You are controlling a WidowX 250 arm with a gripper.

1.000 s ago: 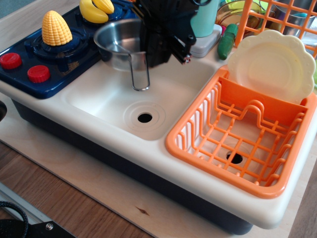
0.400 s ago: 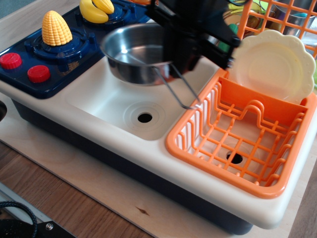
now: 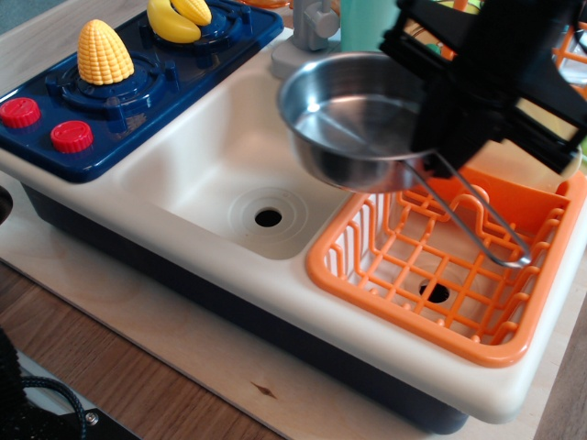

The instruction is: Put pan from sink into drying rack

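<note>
The shiny steel pan (image 3: pixel 353 119) hangs in the air, over the right edge of the cream sink (image 3: pixel 197 170) and the left rim of the orange drying rack (image 3: pixel 431 275). Its wire handle (image 3: pixel 481 220) slants down to the right over the rack's grid floor. My black gripper (image 3: pixel 449 128) is shut on the pan's right rim, where the handle joins. The sink's drain hole (image 3: pixel 268 217) is bare. The gripper's fingertips are hard to make out against the dark body.
A blue toy stove (image 3: pixel 128 82) at the left holds a yellow corn cob (image 3: pixel 104 52), bananas (image 3: pixel 177 16) and red knobs (image 3: pixel 71 136). A grey tap (image 3: pixel 312 23) stands behind the sink. The arm hides the cream plate at the rack's back.
The pan has been lifted out of the sink's back and carried right, from beside the stove to over the rack's left edge. The handle now points over the rack.
</note>
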